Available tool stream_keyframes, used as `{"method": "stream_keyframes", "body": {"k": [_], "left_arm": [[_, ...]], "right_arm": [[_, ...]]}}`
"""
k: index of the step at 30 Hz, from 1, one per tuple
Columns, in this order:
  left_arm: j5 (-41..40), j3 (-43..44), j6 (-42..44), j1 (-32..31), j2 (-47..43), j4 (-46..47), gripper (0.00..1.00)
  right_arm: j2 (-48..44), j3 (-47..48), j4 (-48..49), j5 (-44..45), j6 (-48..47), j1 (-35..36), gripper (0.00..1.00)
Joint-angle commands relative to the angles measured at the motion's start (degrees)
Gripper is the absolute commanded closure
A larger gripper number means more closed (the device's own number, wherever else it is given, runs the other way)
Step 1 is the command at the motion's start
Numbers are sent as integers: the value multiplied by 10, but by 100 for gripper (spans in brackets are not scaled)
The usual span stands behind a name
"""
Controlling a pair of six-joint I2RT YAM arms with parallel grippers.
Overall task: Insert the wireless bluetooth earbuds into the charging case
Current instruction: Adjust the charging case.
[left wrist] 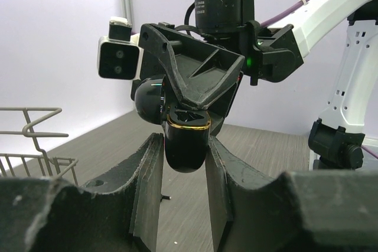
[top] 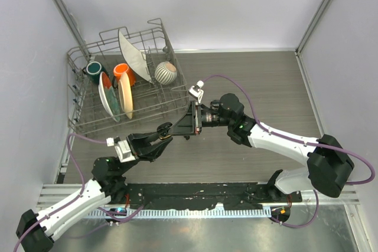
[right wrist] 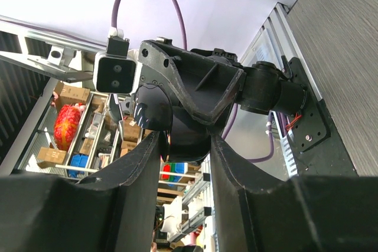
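Above the table (top: 266, 87), near the middle of the top view, the two arms meet tip to tip. The left gripper (top: 166, 133) is part open at the black charging case (left wrist: 186, 146) (gold rim at its top end). The right gripper (top: 184, 124), coming from 3 o'clock, pinches the same case. The earbuds cannot be made out. A dish rack (top: 80, 123) stands at 10 o'clock.

Soft, even light from above in the top view, faint shadows on the table (top: 266, 81). Wrist views blur their own near fingers (left wrist: 147, 193) (dark, grainy edges); the case (left wrist: 186, 146) shows small glints, and the right wrist backdrop is pale, overexposed
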Motion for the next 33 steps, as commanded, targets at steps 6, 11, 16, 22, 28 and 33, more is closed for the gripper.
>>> {"method": "stream_keyframes", "body": {"k": [6,11,16,22,28,33], "left_arm": [[-15,-1,6,-1,-19,22,62],[-12,-2,6,-1,-13,24,63],[-7,3,6,-1,-2,32,63],[1,10,5,-1,13,34,63],[9,11,4,-1,19,38,70],[6,13,4,-2,16,39,66]], "right_arm": [[0,-5,33,-6,-3,5,99],[1,-4,29,-6,-6,5,99],[0,-4,14,-1,-13,5,99],[-1,1,-1,1,-23,5,99],[-2,12,-29,7,-40,6,99],[-6,8,-49,15,-55,5,99]]}}
